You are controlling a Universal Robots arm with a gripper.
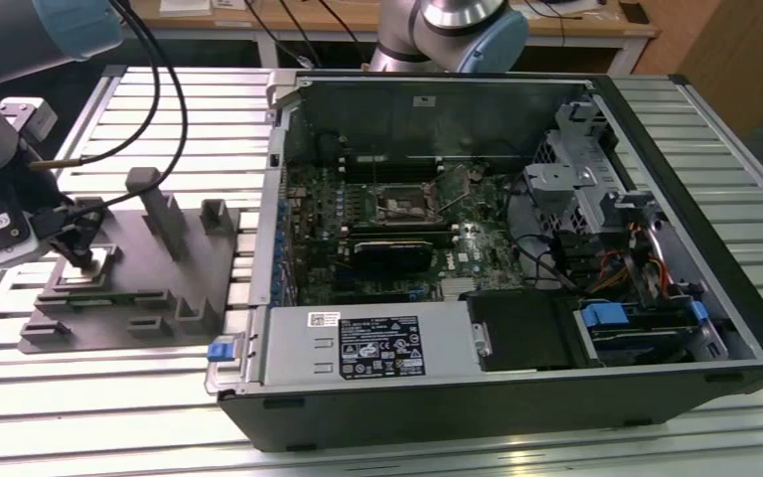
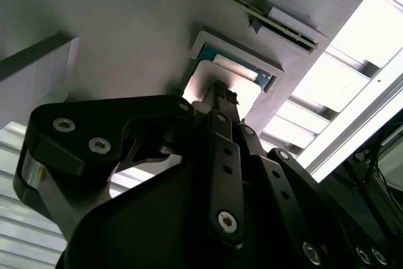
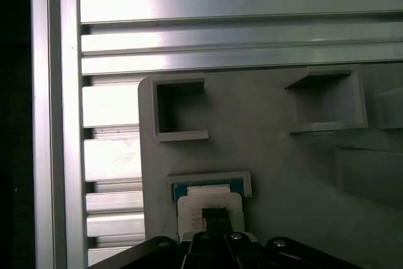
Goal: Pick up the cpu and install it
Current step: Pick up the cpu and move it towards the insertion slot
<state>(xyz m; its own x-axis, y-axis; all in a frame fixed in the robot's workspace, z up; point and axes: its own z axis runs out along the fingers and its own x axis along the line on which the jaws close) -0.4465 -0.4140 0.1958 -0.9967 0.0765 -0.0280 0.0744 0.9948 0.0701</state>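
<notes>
Hovering at the exterior view's left edge, the gripper [image 1: 80, 256] stands over the grey fixture plate [image 3: 271, 174], well apart from the open computer case [image 1: 515, 402].

- cpu [image 3: 200, 201]: lying flat in its shallow pocket on the plate, silvery top up, a blue-edged rim around it. Not yet lifted, by the look of it.
- Gripper in both wrist views: drawn together into one narrow tip, set over the middle of the cpu's metal top. Touching or a hair above, I cannot tell. It is not clamped around the chip's edges.
- Progress, my judgement: early. The pick-up is at the approach or contact stage, and carry and install are both left to do.
- Target (presumably): the square black socket [image 1: 401, 203] on the motherboard [image 1: 355, 243], deep inside the case. It looks unoccupied, though it is too small to be sure.

Around and in the way:
- Upright posts [image 1: 163, 214] on the fixture plate stand between the cpu's pocket and the case.
- The case's side wall [image 1: 275, 199] rises beside the board, so anything bound for the socket has to pass over it.
- Drive cage [image 1: 580, 169] and loose wiring crowd the exterior view's right of the socket.
- Black cables [image 1: 170, 89] hang over the slotted aluminium table [image 1: 156, 388].
- A second arm's base [image 1: 451, 25] stands behind the case.
</notes>
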